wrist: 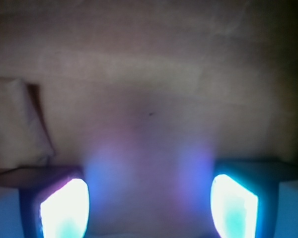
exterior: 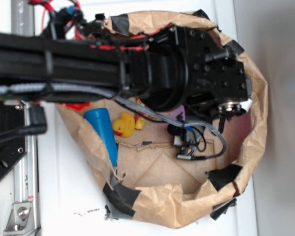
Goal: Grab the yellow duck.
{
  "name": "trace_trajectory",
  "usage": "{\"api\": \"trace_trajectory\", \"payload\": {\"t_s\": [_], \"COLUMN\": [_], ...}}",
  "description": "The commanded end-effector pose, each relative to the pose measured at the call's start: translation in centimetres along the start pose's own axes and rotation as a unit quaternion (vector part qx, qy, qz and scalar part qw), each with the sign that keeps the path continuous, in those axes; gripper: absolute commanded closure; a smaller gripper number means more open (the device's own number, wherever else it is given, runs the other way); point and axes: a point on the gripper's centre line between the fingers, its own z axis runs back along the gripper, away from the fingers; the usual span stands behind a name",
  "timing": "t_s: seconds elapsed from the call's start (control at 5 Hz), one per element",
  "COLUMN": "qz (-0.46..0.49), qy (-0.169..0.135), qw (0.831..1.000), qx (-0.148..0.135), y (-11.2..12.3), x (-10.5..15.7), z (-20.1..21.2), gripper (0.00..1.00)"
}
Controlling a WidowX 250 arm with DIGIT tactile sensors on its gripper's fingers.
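Hand (wrist: 149, 208) spread and empty, facing bare paper; duck (exterior: 124, 124) lies untouched in the bag (exterior: 258, 98), well apart. Grasp not begun.

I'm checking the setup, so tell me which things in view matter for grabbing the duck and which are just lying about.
For the job:
- duck
- claw, glowing pads apart, nothing between them

Lying about:
- blue cone
- red thing, mostly hidden
- paper bag holding it all
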Motion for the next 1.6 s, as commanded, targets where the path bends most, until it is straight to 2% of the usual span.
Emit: {"api": "trace_trajectory", "payload": {"t_s": [0.0, 0.2, 0.6, 0.8, 1.0, 1.4], "qz": [-0.040, -0.004, 0.144, 0.173, 0.186, 0.172], "qy": [-0.019, -0.033, -0.032, -0.014, 0.014, 0.003], "qw": [0.999, 0.999, 0.989, 0.985, 0.982, 0.985], "qx": [0.021, 0.011, 0.019, 0.018, 0.038, 0.030], "y": [-4.4, -3.1, -0.9, -0.4, -0.2, -0.3], "x": [-3.2, -4.3, -6.3, -7.4, -8.6, -8.6], "z": [1.5, 3.1, 5.5, 5.3, 4.3, 2.8], "gripper": [0.00, 0.00, 0.00, 0.00, 0.00, 0.00]}}
